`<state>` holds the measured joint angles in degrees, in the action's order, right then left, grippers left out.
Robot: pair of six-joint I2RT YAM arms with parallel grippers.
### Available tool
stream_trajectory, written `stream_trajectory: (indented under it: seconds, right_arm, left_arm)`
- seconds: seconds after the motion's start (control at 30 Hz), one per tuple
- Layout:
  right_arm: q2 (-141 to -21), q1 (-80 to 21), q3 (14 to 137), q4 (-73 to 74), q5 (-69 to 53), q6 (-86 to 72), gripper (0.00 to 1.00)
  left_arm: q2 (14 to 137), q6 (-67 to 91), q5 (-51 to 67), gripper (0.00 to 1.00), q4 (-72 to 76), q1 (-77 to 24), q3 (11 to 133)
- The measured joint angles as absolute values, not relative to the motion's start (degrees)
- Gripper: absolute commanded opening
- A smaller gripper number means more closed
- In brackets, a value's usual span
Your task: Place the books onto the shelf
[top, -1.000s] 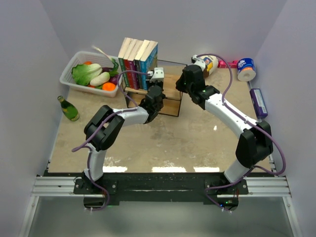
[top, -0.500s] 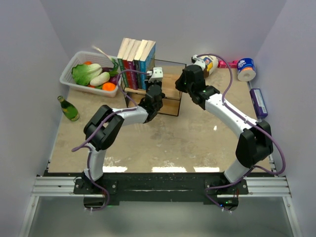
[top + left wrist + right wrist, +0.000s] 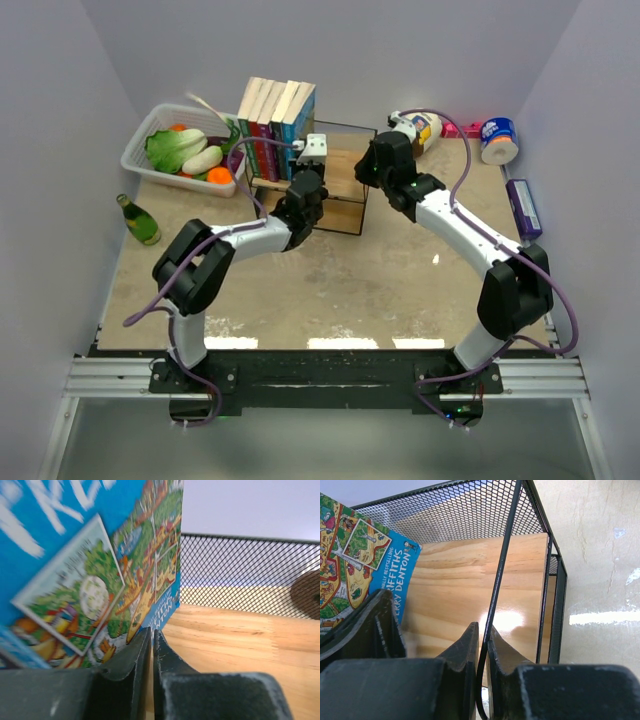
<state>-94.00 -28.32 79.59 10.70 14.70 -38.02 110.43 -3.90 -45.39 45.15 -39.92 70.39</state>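
Looking wrist-side alone shows right gripper (image 3: 481, 647) pinching shelf (image 3: 465, 585) rod.

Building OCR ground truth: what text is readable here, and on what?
"RIFFITHS": blue book cover, cut off at left.
"RRY DENTON": same cover, beneath.
"ALLY BESTSELLING": same cover, small print above.
Cover's big white letters, left wrist view: blurred.
Labels on purple box, can, green bottle: too small.

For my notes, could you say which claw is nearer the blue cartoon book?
Left. The left claw is beside the blue cartoon book; the right claw pinches the shelf frame farther off.
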Motion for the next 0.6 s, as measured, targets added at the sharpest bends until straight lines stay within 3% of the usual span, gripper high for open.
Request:
stream_trajectory:
  seconds: [0.13, 0.6]
  right_arm:
    - [-94.00, -28.10, 79.59, 11.25, 13.93, -37.80, 0.29]
    - [-94.00, -28.05, 79.59, 12.45, 13.87, -37.74, 0.34]
  left_arm:
    - [107.81, -4.86, -45.23, 0.15, 45.17, -40.75, 69.87]
    - [97.82, -14.06, -47.81, 0.22, 48.71, -49.67, 62.96]
